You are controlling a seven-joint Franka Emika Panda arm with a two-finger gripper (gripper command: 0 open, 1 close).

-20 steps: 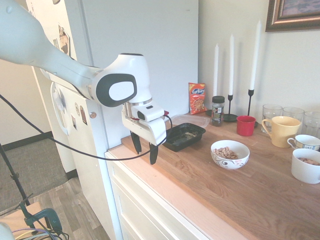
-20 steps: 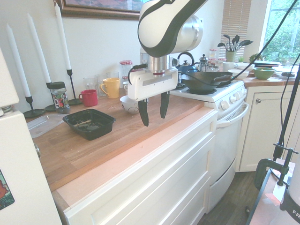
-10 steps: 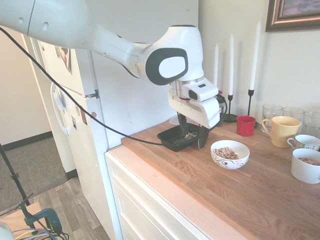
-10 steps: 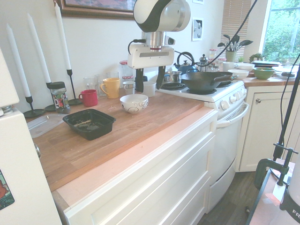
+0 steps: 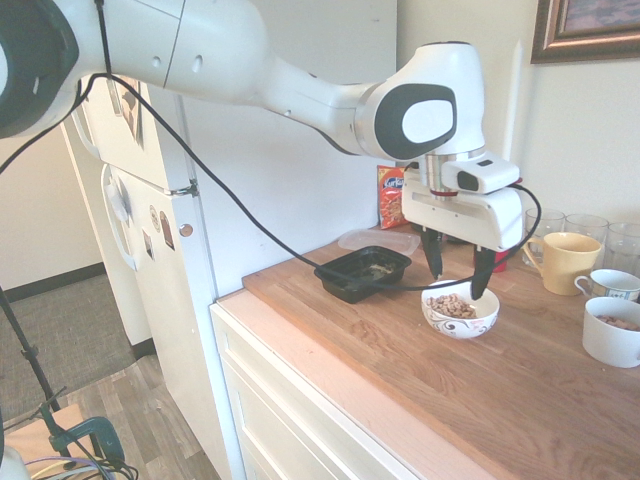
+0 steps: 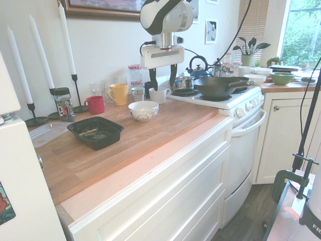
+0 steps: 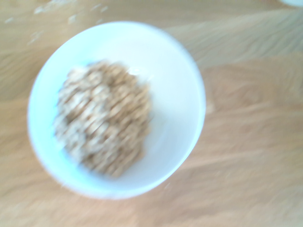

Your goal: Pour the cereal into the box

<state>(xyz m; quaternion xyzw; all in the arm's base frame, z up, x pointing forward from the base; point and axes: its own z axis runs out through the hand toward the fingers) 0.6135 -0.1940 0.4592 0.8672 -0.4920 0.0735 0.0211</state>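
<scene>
Since a second ago I have swung the arm away from the counter's front edge by the fridge and along the worktop, so the gripper (image 5: 458,275) now hangs over the white bowl (image 5: 460,309) instead of beside the black tray. Its two dark fingers point straight down, spread wide apart with nothing between them, and their tips sit above the bowl's rim without touching it, as far as I can judge. The wrist view, blurred, looks straight down into the bowl and shows the cereal (image 7: 102,123) as a tan heap lying toward one side of the white inside. So the thing I need lies almost directly below the gripper, and my guess is that the coming move is mostly a descent onto the rim, not a sideways reach. The box (image 5: 363,273), a shallow black tray that looks nearly empty, rests on the wooden counter (image 5: 520,390) near the bowl, on the fridge side; in the second exterior view the box (image 6: 95,132) lies left of the bowl (image 6: 143,110). Any pour would carry the bowl that way. A yellow mug (image 5: 563,262) stands behind, well clear.
</scene>
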